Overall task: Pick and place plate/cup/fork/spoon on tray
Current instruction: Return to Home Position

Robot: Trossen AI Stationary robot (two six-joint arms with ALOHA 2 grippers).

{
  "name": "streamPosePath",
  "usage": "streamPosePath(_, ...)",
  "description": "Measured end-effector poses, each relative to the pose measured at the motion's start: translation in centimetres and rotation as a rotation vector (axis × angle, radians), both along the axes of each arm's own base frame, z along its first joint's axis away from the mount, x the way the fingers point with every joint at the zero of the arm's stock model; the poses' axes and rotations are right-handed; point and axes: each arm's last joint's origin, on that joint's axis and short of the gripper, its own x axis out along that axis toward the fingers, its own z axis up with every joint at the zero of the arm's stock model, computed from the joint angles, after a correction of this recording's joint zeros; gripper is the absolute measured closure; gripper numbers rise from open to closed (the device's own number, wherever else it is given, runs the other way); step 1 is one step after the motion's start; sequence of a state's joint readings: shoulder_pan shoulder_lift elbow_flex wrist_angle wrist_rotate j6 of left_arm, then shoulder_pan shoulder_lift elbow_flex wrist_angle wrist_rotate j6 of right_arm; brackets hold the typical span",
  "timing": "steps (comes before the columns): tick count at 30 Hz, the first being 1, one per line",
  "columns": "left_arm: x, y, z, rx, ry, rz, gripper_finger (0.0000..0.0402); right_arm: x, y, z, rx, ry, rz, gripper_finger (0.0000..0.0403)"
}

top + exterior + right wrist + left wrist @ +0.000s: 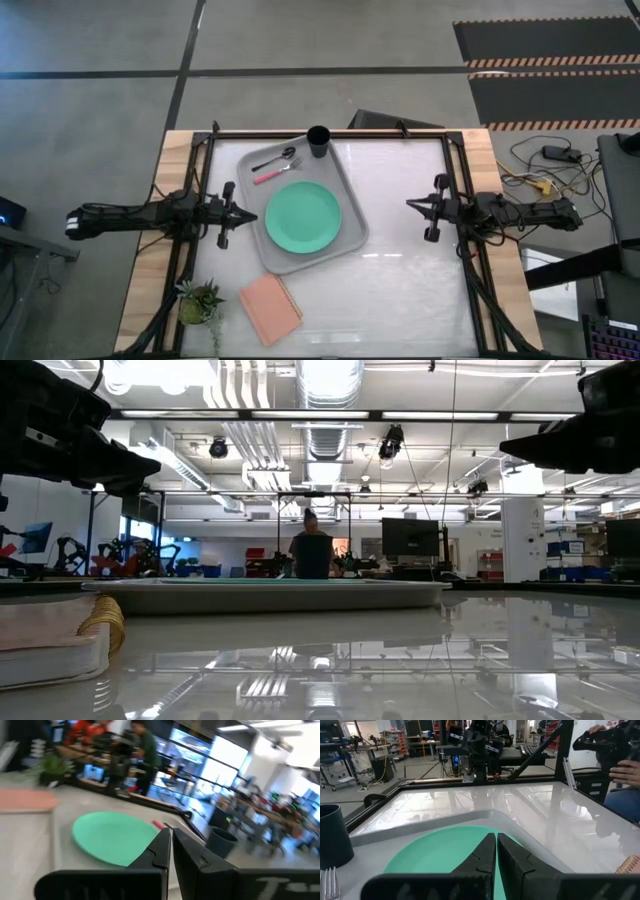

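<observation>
Plate [303, 216], cup [318, 141], fork [272, 174] and spoon [276, 158] are all seen on tray [350, 200]; left claw [238, 214] and right claw [412, 204] are closed, empty.

Two slim black jointed arms, each ending in dark tapered fingers [485, 857].

Your mint-green plate [303, 216] lay flat in the middle of the grey tray [351, 206]. The black cup [318, 141] stood upright at its far corner, and the spoon [275, 159] and pink-handled fork [273, 173] apparently rested just beside each other.
</observation>
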State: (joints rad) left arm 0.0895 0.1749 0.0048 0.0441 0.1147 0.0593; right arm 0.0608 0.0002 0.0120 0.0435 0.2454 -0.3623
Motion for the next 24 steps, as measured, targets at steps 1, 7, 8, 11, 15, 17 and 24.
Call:
streamPosePath(1, 0.00, 0.00, 0.00, 0.000, 0.000, 0.000, 0.0402, 0.02, 0.02, -0.05, -0.024, 0.008, 0.029, 0.0394)
streamPosePath(7, 0.00, 0.00, 0.00, 0.000, 0.001, 0.000, 0.0402, 0.06, -0.07, -0.19, -0.036, 0.023, 0.091, 0.0394)
streamPosePath(8, 0.00, 0.00, -0.01, 0.000, 0.001, 0.000, 0.0402, 0.06, -0.06, -0.19, -0.038, 0.023, 0.092, 0.0394)
streamPosePath(11, 0.01, 0.00, -0.01, 0.000, 0.001, 0.000, 0.0402, 0.06, -0.06, -0.18, -0.041, 0.023, 0.091, 0.0394)
streamPosePath(15, 0.01, 0.00, -0.01, 0.000, 0.001, 0.000, 0.0402, 0.08, -0.06, -0.21, 0.004, 0.018, 0.093, 0.0394)
streamPosePath(17, 0.00, 0.00, -0.01, 0.000, 0.001, 0.000, 0.0402, 0.11, -0.06, -0.24, 0.031, 0.018, 0.094, 0.0394)
streamPosePath(24, 0.00, 0.00, 0.00, 0.000, 0.000, 0.000, 0.0402, 0.21, -0.06, -0.33, 0.093, 0.022, 0.096, 0.0394)
